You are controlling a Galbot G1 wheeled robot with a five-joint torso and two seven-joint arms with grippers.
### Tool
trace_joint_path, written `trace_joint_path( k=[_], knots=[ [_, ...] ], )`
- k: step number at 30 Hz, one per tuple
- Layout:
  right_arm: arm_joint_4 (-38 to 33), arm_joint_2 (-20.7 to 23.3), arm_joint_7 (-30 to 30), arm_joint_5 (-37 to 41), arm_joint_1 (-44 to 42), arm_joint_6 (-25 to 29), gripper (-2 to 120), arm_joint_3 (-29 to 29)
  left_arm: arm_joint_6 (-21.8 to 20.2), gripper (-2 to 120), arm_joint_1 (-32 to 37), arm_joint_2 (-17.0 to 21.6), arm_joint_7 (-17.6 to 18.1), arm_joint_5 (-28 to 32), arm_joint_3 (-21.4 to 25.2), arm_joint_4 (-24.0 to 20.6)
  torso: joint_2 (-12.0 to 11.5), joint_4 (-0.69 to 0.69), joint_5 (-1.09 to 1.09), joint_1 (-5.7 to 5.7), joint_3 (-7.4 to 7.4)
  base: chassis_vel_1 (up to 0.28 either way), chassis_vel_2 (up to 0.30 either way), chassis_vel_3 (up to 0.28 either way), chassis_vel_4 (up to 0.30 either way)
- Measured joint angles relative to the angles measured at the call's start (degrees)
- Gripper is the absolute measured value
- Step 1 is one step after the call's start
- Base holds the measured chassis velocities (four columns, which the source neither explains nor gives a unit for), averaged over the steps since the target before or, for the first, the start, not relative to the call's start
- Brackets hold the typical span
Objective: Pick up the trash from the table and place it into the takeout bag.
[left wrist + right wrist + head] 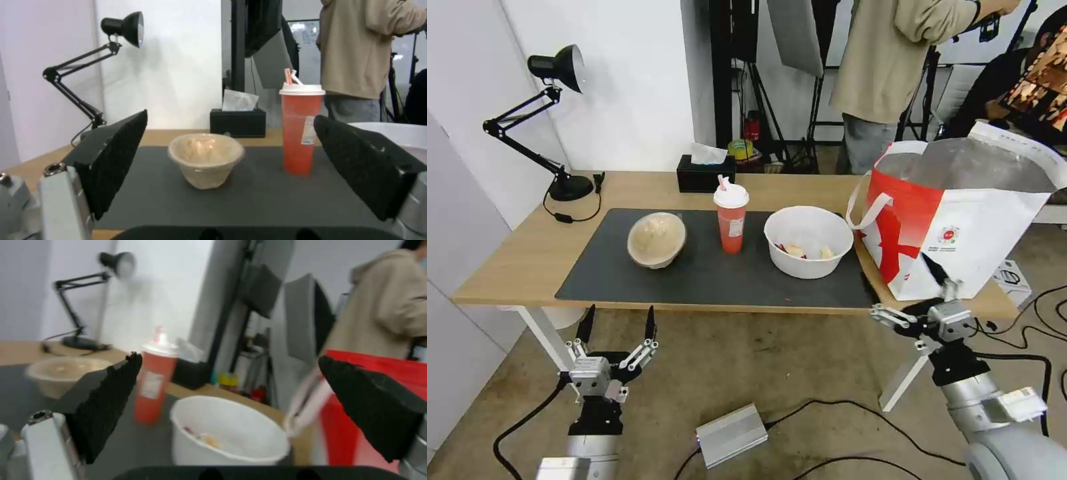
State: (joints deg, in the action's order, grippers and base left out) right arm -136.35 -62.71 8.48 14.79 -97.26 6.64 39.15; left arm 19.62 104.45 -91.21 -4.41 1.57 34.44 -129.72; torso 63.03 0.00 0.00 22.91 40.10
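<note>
From the head camera, the long light-wood bench [527, 257] is carrying a dark grey rectangular mat [707, 277]. On the mat, the beige round bowl [656, 239], tall red drink cup with white lid and straw [731, 219] and large white round bowl with food scraps [808, 241] are standing in a row. The big white-and-red insulated takeout bag [960, 223] is sitting at the bench's right end. The left claw [617, 321] is hovering wide in front of the bench; the right claw [908, 288] is spreading wide near the bag.

In the left wrist camera, the beige bowl [206, 159] and red cup [301, 127] are showing between wide fingers [116, 160].

In the right wrist camera, the white bowl [229, 431] is lying between wide fingers [106, 406], beside the bag [378, 370].
</note>
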Motion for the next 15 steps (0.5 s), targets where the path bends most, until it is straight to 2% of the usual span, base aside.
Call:
trace_joint_path(
  k=[13,15],
  knots=[
    [-0.5,8.7,0.0,3.1,0.9,-1.5,100,-0.1,0.1,100,-0.3,0.0,-0.1,0.0,-0.5,0.8,0.0,0.0,0.0,0.01,0.0,0.0,0.0,0.0,0.0],
    [0.0,11.4,0.0,4.6,1.9,-2.0,100,0.4,0.2,100,-0.5,0.0,-0.3,0.0,-0.7,1.1,0.0,0.0,0.01,0.0,0.0,0.0,0.0,0.0,0.0]
  ],
)
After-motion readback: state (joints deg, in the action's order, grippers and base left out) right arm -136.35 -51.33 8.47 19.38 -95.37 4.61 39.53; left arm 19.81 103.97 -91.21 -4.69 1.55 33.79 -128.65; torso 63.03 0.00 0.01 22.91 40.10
